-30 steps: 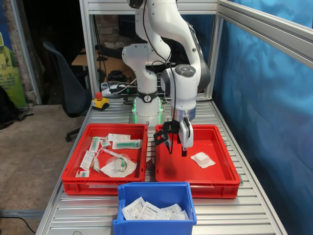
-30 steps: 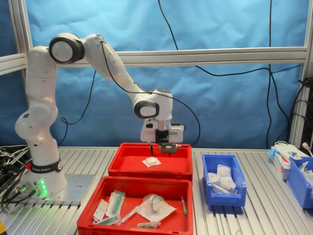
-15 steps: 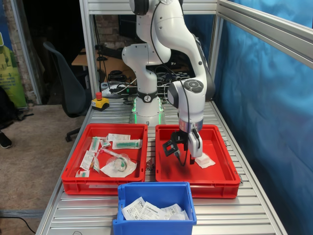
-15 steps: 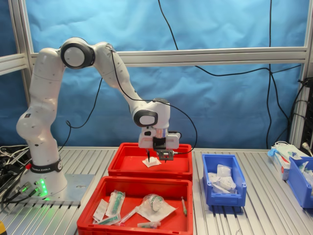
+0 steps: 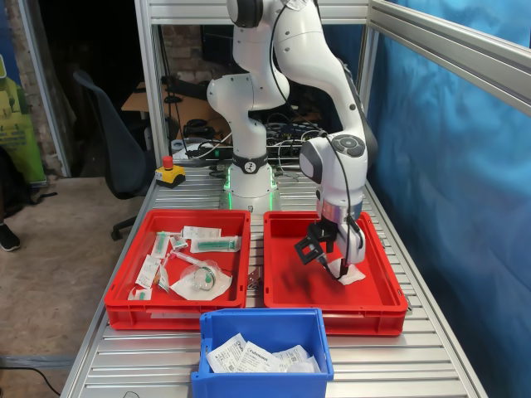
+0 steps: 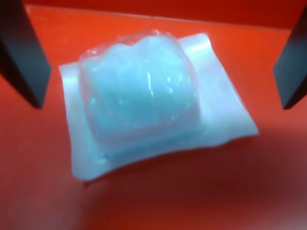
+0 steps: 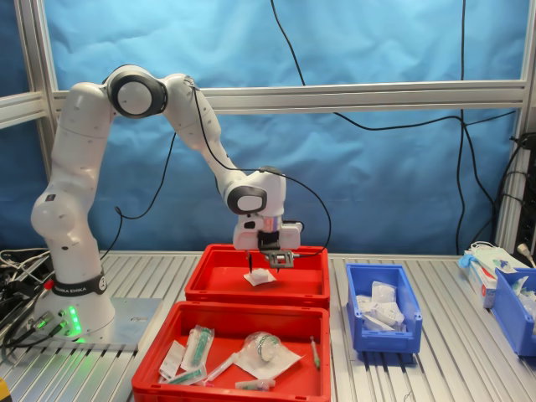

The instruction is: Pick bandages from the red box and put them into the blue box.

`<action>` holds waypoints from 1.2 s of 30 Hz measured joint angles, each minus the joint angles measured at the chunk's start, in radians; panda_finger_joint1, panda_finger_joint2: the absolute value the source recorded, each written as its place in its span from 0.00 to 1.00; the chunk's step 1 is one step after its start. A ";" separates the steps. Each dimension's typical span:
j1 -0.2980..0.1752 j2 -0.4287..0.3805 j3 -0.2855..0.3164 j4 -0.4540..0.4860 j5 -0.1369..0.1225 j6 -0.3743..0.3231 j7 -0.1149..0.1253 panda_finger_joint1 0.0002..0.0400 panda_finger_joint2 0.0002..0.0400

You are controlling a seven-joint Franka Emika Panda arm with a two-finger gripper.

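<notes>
A small white bandage packet in clear wrapping (image 5: 350,273) lies on the bare floor of the red box (image 5: 294,286), toward the first exterior view's right. My gripper (image 5: 336,265) is open and lowered right over it. In the wrist view the two dark fingers (image 6: 21,57) stand on either side of the bandage (image 6: 141,96), apart from it. In the second exterior view the gripper (image 7: 262,270) sits just above the bandage (image 7: 261,278) inside the red box (image 7: 219,270). The blue box (image 5: 265,317) (image 7: 350,311) holds several white packets.
A twin red tray (image 5: 124,300) (image 7: 159,373) holds syringe packets, tubing and a clear mask. A red emergency button (image 5: 168,162) sits by the arm's base. A second blue bin (image 7: 512,311) and a carton (image 7: 486,266) stand at the second exterior view's right. Aluminium frame posts surround the table.
The gripper has moved from the middle of the red box toward the bandage and come down, so its open fingers now straddle the packet.
</notes>
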 joint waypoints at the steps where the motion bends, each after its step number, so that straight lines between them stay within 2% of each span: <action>1: 0.007 0.000 0.001 0.000 0.000 0.000 0.000 1.00 1.00; 13: 0.041 0.017 0.006 0.000 0.000 0.028 0.000 1.00 1.00; 26: 0.046 0.083 0.006 0.000 0.000 0.067 0.000 1.00 1.00; 36: 0.049 0.089 0.006 0.001 0.000 0.092 0.000 1.00 1.00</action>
